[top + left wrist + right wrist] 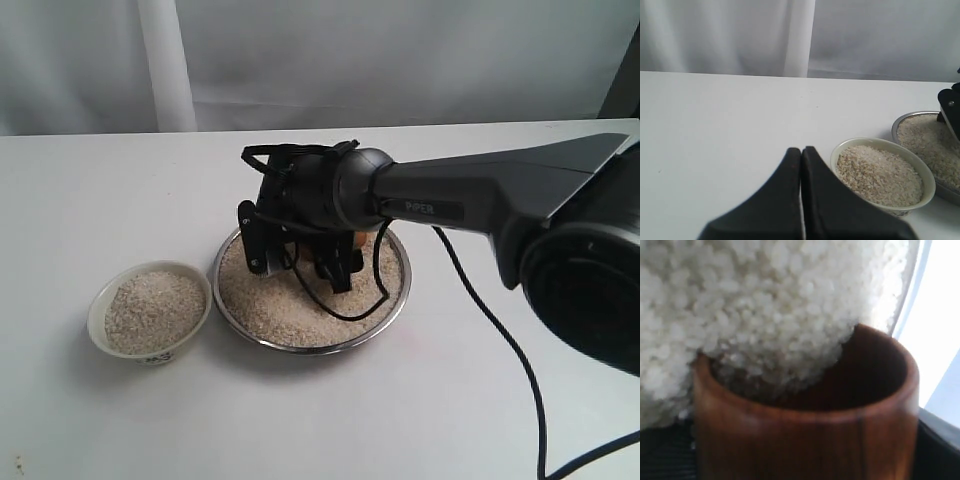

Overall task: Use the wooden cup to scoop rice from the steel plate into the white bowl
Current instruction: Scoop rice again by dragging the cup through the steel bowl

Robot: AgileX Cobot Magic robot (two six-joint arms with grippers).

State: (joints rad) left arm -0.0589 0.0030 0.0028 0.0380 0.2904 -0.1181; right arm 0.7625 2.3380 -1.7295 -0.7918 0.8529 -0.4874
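the right gripper point(298, 265) is down over the steel plate point(300, 345), its jaws clamped on the wooden cup point(805, 440), which shows between them only in part from the exterior view. the right wrist view shows the cup tipped on its side with its mouth pressed into the rice point(765, 305); grains have spilled over the lip and cover part of the dark interior, but the cup is not full. the plate holds a broad, deep layer of rice across most of its floor. the white bowl point(95, 310) stands on the counter point(120, 200) just beside the plate, on the left arm's side, apparently not touching it, and it is already filled with rice nearly to its rim. the left gripper point(801, 150) hangs above bare counter near the bowl, its jaws pressed together with nothing between them, and takes no part in the work. assessment: the task is well advanced, judging by the level in the bowl, and a scoop is in hand at the filling stage. outstanding for this scoop: drive the cup further through the heap, turn it upright, lift it clear, carry it across to the bowl and tip it out. the bowl has little room left, so overflow onto the counter is the main risk.
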